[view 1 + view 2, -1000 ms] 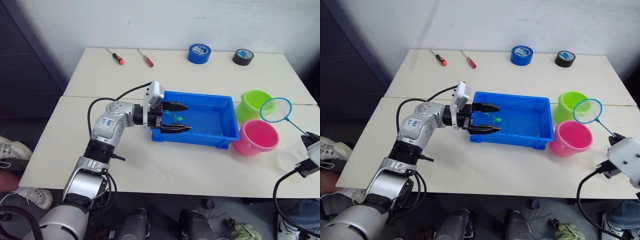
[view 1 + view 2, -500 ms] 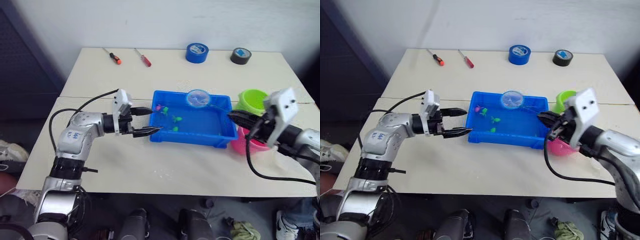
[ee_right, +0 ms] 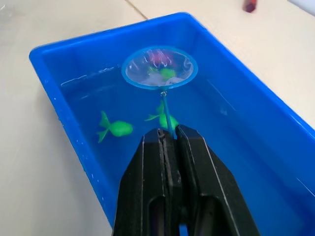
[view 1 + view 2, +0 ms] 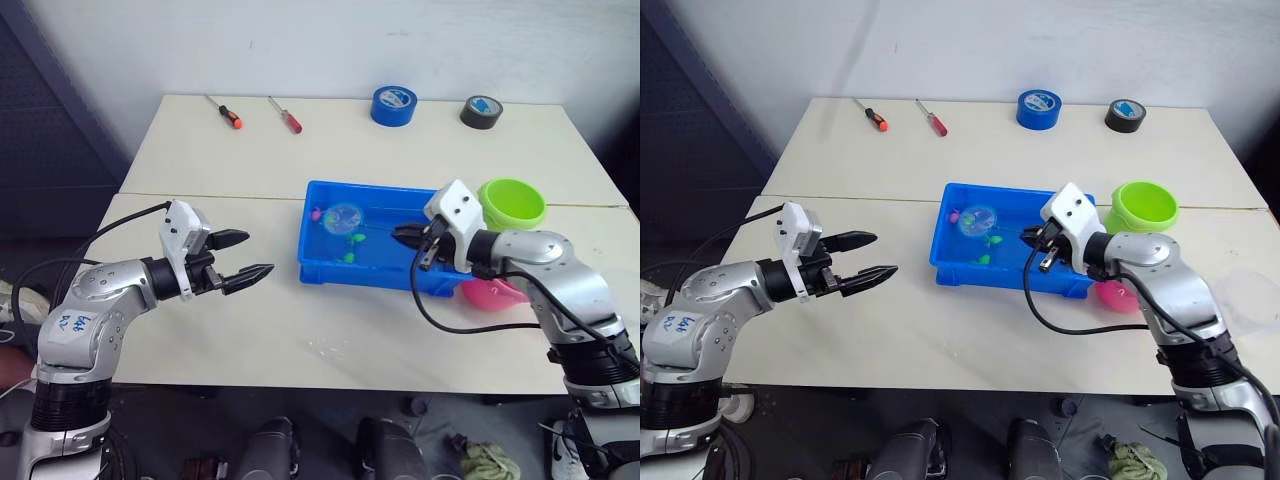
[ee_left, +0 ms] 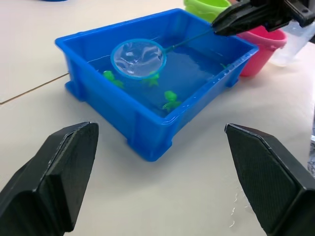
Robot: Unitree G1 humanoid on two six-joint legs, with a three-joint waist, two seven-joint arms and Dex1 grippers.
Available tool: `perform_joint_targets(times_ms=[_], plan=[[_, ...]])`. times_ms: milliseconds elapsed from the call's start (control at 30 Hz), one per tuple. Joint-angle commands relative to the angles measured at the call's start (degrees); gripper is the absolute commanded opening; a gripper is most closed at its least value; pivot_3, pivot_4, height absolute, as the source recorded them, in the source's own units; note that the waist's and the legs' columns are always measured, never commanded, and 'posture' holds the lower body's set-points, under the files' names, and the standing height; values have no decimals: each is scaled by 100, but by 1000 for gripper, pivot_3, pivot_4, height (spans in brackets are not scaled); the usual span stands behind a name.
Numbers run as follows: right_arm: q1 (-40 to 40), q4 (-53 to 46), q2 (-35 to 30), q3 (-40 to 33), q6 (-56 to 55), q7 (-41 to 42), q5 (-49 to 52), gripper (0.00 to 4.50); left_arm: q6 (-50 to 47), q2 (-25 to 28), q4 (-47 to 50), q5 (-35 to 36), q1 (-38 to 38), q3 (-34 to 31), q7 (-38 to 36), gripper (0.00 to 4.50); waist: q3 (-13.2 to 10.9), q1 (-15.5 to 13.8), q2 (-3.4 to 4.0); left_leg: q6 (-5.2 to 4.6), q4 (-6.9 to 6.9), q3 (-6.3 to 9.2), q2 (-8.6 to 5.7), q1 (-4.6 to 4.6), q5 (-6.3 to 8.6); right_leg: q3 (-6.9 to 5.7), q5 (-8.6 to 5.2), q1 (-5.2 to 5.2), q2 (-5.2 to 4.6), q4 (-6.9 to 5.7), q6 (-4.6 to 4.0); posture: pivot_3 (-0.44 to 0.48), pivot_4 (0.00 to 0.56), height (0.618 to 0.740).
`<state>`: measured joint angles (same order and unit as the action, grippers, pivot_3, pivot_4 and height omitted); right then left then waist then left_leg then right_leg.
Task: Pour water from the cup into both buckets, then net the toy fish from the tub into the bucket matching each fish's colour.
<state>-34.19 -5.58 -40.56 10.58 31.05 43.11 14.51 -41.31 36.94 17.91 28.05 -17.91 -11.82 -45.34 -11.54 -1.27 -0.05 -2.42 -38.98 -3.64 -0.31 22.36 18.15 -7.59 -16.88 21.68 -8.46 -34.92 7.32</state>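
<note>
Right tool point(image 3: 167, 135) clamped on the thin handle of the net point(image 3: 159, 68), fingers pressed together around the stick, reaching over the tub point(image 4: 318, 268) from its right side. Net hoop sits at the far-left part of the tub, over the water, with a pink fish point(image 3: 158, 57) and a green fish point(image 3: 167, 73) seen through the mesh; cannot tell if they are inside it or under it. More green fish point(image 3: 114, 129) loose in the water nearer the front wall. Left tool point(image 4: 242, 256) empty, fingers wide apart, hovering over the counter point(image 4: 200, 150) well left of the tub. Green bucket point(image 4: 511, 203) just right of the tub's far corner, pink bucket point(image 4: 490, 293) near it, mostly hidden behind the right arm. Cup point(image 5: 295, 44) stands beside the pink bucket. Two screwdrivers point(image 4: 226, 112) and two tape rolls point(image 4: 394, 105) on the far counter.
</note>
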Motion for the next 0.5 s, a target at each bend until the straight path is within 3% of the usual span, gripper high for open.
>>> perform_joint_targets(times_ms=[33, 133, 300, 500], plan=[[-183, 206, 54, 217, -548, 13, -548, 0, -81, 74, 428, 232, 143, -241, 155, 4476, 0, 11, 0, 0, 1, -3, 0, -1, 0, -1, 0, 1, 0, -1, 0, 0, 150, 740], [-251, 495, 104, 325, -838, -10, -873, 0, -109, 89, 529, 263, 236, -244, 248, 4476, 0, 10, 0, 4, 1, -2, 2, -2, 0, -1, 0, 3, 1, -5, 0, 0, 150, 740], [-327, 558, 523, 35, -411, -36, -565, 0, -99, 91, 415, 255, 107, -172, 310, 4476, 0, 18, 1, 8, 1, -3, 6, -2, 0, -2, 0, 4, 6, -5, 0, 0, 150, 740], [-278, 142, 404, -201, 78, 154, -356, 0, -77, 109, 297, 239, -77, -93, 289, 4476, 0, 8, 1, 10, 3, -1, 4, -2, 1, -2, 0, 6, 4, -5, 0, 0, 150, 740]])
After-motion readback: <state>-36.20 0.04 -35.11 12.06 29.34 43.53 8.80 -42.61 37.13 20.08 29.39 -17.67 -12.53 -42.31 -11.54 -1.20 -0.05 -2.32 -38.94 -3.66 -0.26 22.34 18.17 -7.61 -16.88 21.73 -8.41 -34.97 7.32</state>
